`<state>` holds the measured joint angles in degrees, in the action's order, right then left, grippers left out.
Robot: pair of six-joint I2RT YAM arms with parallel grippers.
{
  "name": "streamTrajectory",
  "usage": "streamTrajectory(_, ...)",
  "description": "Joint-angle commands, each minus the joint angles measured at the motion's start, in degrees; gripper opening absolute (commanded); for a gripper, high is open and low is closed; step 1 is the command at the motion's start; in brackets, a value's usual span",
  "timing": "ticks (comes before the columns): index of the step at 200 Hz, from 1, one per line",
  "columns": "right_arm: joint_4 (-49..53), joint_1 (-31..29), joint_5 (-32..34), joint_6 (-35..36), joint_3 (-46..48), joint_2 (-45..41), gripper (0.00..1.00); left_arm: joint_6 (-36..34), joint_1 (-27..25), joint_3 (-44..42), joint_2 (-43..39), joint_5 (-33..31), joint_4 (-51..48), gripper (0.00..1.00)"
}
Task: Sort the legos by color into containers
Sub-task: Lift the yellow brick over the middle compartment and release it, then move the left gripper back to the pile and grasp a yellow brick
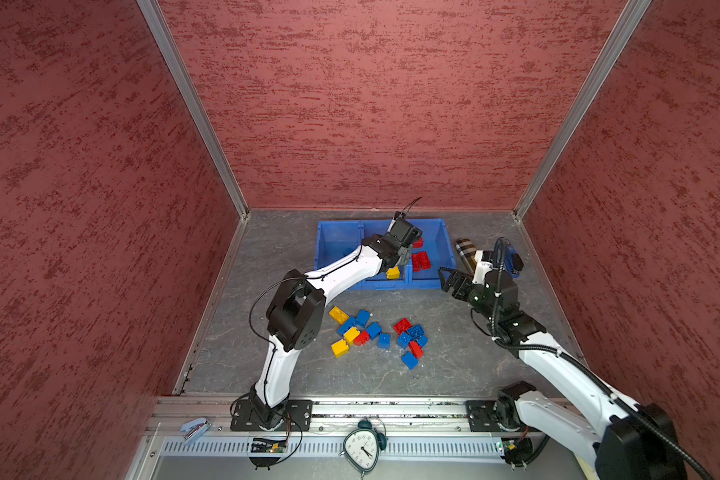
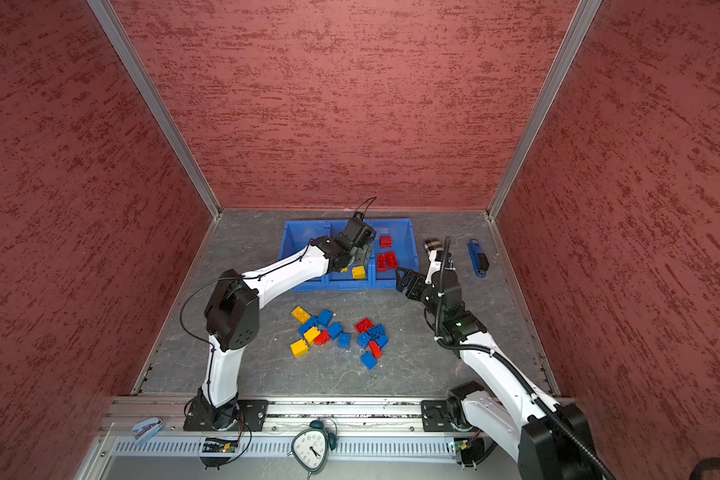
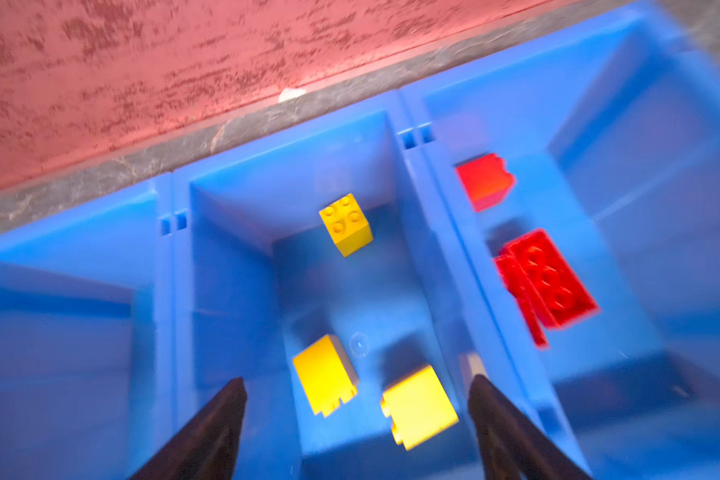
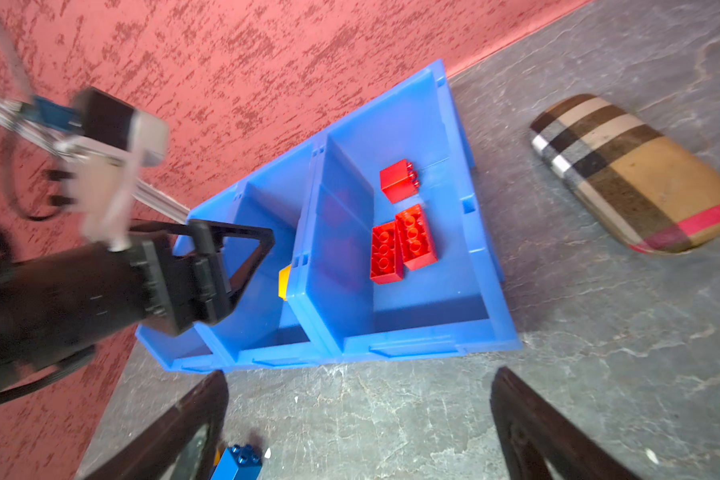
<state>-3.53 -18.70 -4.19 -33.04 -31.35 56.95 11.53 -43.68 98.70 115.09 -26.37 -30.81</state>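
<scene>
The containers are three joined blue bins at the back of the table. My left gripper hangs open over the middle bin and holds nothing. Three yellow legos lie in that bin, all well below the open fingers. Three red legos lie in the right bin. Several loose legos in red, yellow and blue are scattered on the table in front of the bins. My right gripper is open and empty, by the front right corner of the bins.
A tan plaid case lies right of the bins, with a blue-and-black stapler beyond it. A blue lego lies on the table, well below and away from my right gripper. An alarm clock and a small blue stapler rest on the front rail.
</scene>
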Motion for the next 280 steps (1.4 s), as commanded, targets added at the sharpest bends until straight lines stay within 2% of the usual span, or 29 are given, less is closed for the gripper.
streamTrajectory(1,-0.5,-0.1,-4.6,2.4,-2.7,1.7,0.99,1.8,-0.9,-5.8,-9.7,3.6,3.4,0.96)
streamTrajectory(8,-0.9,-0.2,-5.6,2.5,-3.1,2.5,0.99,2.0,-1.1,-8.6,-12.6,4.9,4.3,1.0)
streamTrajectory(40,-3.9,-1.4,-7.4,2.3,-3.7,5.5,0.99,5.5,-1.5,-19.0,-23.5,5.0,3.2,0.99)
streamTrajectory(64,-5.0,-3.7,-4.2,0.2,-4.6,8.4,0.99,9.7,-2.6,-27.1,-31.4,3.9,0.0,0.99)
streamTrajectory(86,-7.6,-5.9,-1.5,-3.3,-4.1,11.0,0.99,16.0,-3.4,-32.5,-37.0,2.8,-8.1,0.99)
streamTrajectory(119,-10.4,-7.6,3.8,-5.8,-3.1,13.0,0.99,20.8,-4.3,-40.4,-43.6,9.1,-17.5,1.0)
streamTrajectory(138,-11.4,-7.6,5.9,-6.0,-2.8,13.7,0.99,19.6,-4.1,-44.5,-45.9,16.3,-20.6,1.0)
streamTrajectory(178,-12.5,-7.6,8.3,-5.1,-4.1,14.7,0.99,16.4,-3.5,-51.7,-43.5,26.0,-19.4,1.0)
streamTrajectory(186,-12.4,-7.5,8.6,-4.9,-4.4,14.8,0.99,16.9,-3.7,-51.9,-41.9,25.5,-19.2,0.99)
streamTrajectory(200,-12.4,-7.5,9.3,-4.6,-4.3,14.5,0.99,18.5,-3.7,-51.1,-38.3,21.0,-21.0,1.0)
streamTrajectory(214,-12.3,-7.6,9.9,-4.1,-3.9,14.2,0.99,17.2,-4.0,-50.5,-34.7,19.1,-20.3,0.98)
streamTrajectory(232,-11.7,-7.5,10.6,-3.5,-3.3,13.4,0.99,15.0,-4.1,-50.3,-30.8,19.9,-15.7,0.95)
streamTrajectory(247,-11.2,-7.6,11.2,-3.3,-2.6,12.4,0.99,13.7,-4.4,-49.6,-27.1,21.8,-12.9,0.88)
streamTrajectory(264,-11.1,-7.6,12.3,-3.1,-1.6,11.1,0.99,13.3,-6.2,-49.1,-24.0,22.6,-13.0,0.79)
streamTrajectory(280,-11.0,-7.6,13.5,-2.6,-0.8,10.1,0.99,13.4,-8.6,-49.3,-23.5,23.0,-14.6,0.75)
